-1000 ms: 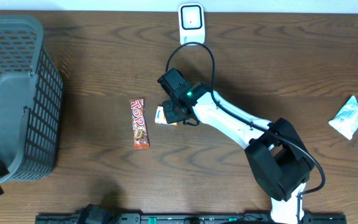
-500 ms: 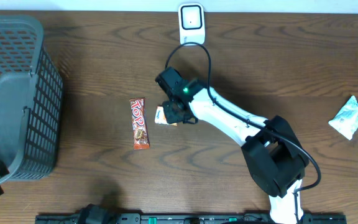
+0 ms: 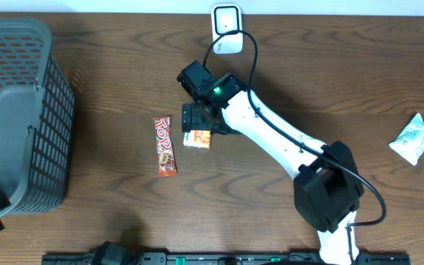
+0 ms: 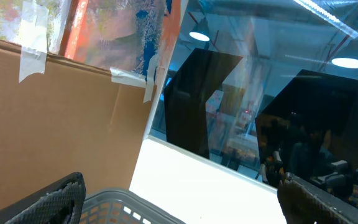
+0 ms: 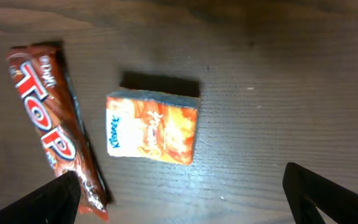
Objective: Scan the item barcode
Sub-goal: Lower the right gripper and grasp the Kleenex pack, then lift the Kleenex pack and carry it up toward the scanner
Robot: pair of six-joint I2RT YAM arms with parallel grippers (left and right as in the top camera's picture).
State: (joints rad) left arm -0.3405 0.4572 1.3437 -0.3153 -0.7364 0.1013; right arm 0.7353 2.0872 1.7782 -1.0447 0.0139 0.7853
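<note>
The small orange packet lies flat on the wooden table, directly below the right gripper. The gripper's jaws stand wide apart and hold nothing. In the right wrist view the packet sits between the lines of the two fingers, a little toward the left one. Its long axis runs from one finger to the other, so I judge that a closing would meet the two short ends.

The right arm is clearly the nearer one. The left gripper is also released and empty. It is parked well apart, over the rim of the grey plastic basket at the left side.

The packet is a soft-looking rectangle with a glossy printed face, orange with a blue and white band at one end (no barcode is visible on this upper face). Just beside it, not touching, lies a chocolate bar in a shiny brown and red wrapper, long and narrow, with its axis nearly across that of the packet.

The white scanner stands at the far edge of the table, beyond the gripper. The table is dark wood with a fine grain.
</note>
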